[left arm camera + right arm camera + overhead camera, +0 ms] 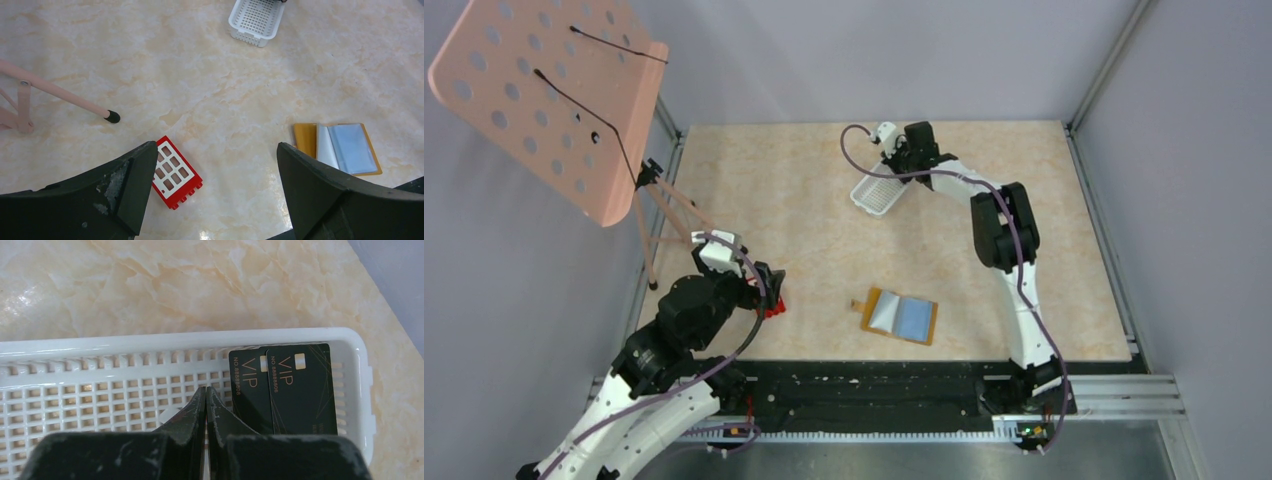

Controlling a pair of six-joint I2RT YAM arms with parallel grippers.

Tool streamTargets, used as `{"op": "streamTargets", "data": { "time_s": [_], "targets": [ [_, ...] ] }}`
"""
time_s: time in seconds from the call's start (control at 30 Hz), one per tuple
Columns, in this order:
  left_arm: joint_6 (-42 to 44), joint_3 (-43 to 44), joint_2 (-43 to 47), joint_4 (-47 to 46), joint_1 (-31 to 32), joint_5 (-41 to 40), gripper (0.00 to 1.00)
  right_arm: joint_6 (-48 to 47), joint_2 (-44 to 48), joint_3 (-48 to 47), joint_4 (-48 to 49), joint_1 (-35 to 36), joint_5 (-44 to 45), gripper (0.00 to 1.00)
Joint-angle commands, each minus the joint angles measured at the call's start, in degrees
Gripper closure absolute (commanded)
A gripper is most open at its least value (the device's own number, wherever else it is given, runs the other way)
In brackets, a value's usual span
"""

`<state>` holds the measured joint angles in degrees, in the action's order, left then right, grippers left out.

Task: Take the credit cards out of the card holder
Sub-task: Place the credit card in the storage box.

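Right gripper (206,390): I see its two fingers pressed flat together, with nothing visible between them. It hangs just above the floor of the white slotted tray (150,342). Immediately beside the fingertips lie two credit cards (295,390), dark with gold "VIP" lettering. They lie flat in the tray's corner, overlapping along one long edge; my finger hides the near card's lower corner.

Left gripper (216,146): I read the jaws as spread wide and holding nothing, poised over the marbled table (804,200). A red gridded block (175,172) lies beside the left finger.

The card holder (900,316) lies opened flat on the table near the front edge, between the arms. Its blue-grey inner panels face up, and it is well apart from the tray. A pink stand (544,100) occupies the far left.
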<state>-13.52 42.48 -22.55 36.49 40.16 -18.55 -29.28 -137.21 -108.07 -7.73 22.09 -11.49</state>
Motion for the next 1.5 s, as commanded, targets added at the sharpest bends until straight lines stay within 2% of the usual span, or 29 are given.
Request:
{"op": "streamTargets", "data": {
  "time_s": [0.0, 0.5, 0.9, 1.13, 1.47],
  "targets": [
    [0.67, -0.02, 0.84, -2.47, -0.26, -0.33, 0.06, -1.08, -1.02, -3.98, 0.15, 0.96, 3.88, 1.0],
    [0.7, -0.18, 1.38, -2.65, -0.26, -0.14, 0.06, -0.81, -3.25, -7.77, 0.57, 1.0, 9.73, 1.0],
    [0.76, -0.2, 1.32, -2.64, -0.26, -0.29, 0.06, -1.5, -5.08, -9.46, -0.06, 1.0, 11.19, 1.0],
    [0.77, -0.2, 1.29, -2.53, -0.26, -0.53, 0.06, -1.83, -4.86, -9.47, 0.0, 0.97, 11.05, 1.0],
    [0.71, -0.2, 1.34, -2.56, -0.26, -0.43, 0.06, -1.99, -0.36, -5.55, 2.9, 1.08, 5.77, 1.0]
  ]
}}
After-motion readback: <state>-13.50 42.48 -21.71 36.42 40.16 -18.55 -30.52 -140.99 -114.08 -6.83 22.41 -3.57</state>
